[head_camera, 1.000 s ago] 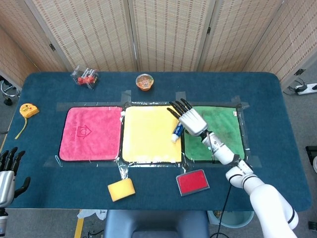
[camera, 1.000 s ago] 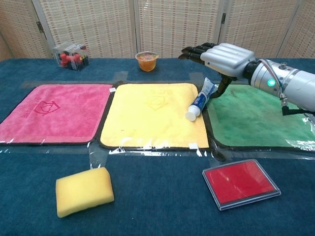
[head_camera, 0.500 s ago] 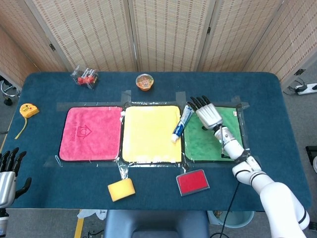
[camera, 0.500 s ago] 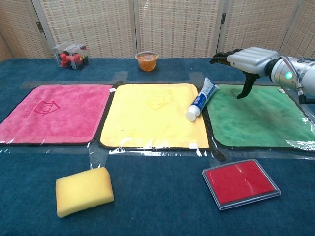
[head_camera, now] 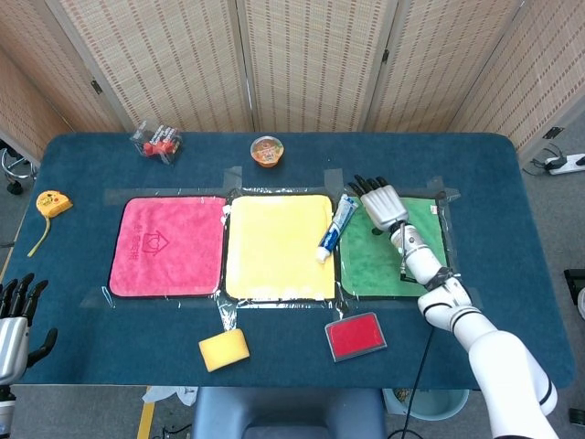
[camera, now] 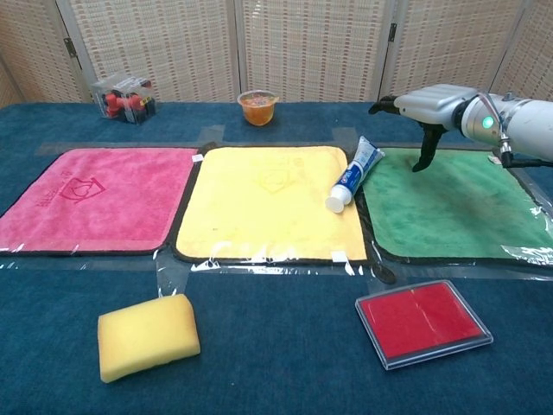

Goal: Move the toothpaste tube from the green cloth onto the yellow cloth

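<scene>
The white and blue toothpaste tube [head_camera: 333, 228] [camera: 352, 174] lies along the right edge of the yellow cloth [head_camera: 277, 245] [camera: 268, 200], its cap end toward the front. Its flat end reaches the seam with the green cloth [head_camera: 391, 249] [camera: 449, 205]. My right hand [head_camera: 382, 204] [camera: 429, 105] hovers over the green cloth's back left corner, just right of the tube, fingers spread and empty. My left hand [head_camera: 16, 315] shows only in the head view, at the table's front left edge, fingers apart and holding nothing.
A pink cloth [head_camera: 167, 245] lies left of the yellow one. A yellow sponge [head_camera: 224, 349] and a red flat case [head_camera: 356, 336] sit near the front edge. A cup [head_camera: 267, 150], a clear box [head_camera: 156, 142] and a yellow tape measure [head_camera: 52, 203] stand further back and left.
My right hand drew back to the right over the green cloth. The tube stayed on the yellow cloth's edge. The left hand barely moved.
</scene>
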Controlling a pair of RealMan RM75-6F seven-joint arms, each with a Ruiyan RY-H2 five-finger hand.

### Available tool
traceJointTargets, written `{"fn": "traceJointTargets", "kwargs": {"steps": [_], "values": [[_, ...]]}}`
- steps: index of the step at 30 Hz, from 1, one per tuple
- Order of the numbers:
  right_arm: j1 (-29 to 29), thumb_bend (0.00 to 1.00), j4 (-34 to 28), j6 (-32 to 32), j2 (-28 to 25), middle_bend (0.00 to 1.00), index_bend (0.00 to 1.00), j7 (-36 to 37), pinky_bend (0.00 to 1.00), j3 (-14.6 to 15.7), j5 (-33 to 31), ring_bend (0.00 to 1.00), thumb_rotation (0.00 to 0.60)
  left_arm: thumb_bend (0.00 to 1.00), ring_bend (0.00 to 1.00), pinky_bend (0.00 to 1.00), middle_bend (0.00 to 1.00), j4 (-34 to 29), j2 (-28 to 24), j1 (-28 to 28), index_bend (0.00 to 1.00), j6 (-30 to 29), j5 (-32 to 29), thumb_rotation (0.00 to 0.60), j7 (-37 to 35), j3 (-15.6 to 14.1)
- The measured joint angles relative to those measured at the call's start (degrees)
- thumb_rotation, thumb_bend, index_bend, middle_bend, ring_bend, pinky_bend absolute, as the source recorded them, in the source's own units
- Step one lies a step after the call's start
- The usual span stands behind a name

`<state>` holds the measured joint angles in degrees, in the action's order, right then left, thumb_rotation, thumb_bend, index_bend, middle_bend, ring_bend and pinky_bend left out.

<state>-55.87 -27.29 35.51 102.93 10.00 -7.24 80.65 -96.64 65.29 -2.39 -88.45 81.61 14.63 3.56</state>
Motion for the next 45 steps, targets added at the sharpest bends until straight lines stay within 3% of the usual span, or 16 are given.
{"fn": "traceJointTargets", "kwargs": {"steps": [13,20,34,45], "values": [[-2.98,0.05,3.34,-6.08,2.92,0.09,0.09,-2.48,0.13,-1.79,-2.63,0.19,0.6,0.38,0.07,0.0,0.08,0.22,-0.09,0.36,0.15,-0.23,-0.07,0.6,-0.43,-0.08],[-3.87,0.11,4.21,-7.73,3.99,0.11,0.1,-2.64,0.13,-2.24,-3.24,0.2,0.6,0.38,0.07,0.0,0.08,0.31,-0.14,0.48,0.15,-0.22,-0.11,0.6,-0.61,-0.11],[-5.47,0.13,7.64,-10.01,5.91,0.11,0.1,-0.95,0.13,-3.69,-4.57,0.21,0.6,0.38,0.07,0.0,0.08,0.16,-0.37,0.72,0.16,-0.24,-0.27,0.6,-0.69,-0.15],[-7.31,0.24,9.65,-12.69,8.35,0.12,0.1,0.41,0.13,-4.5,-5.25,0.22,0.6,0.38,0.07,0.0,0.08,0.12,-0.44,1.02,0.16,-0.42,-0.31,0.6,-0.84,-0.24]]}}
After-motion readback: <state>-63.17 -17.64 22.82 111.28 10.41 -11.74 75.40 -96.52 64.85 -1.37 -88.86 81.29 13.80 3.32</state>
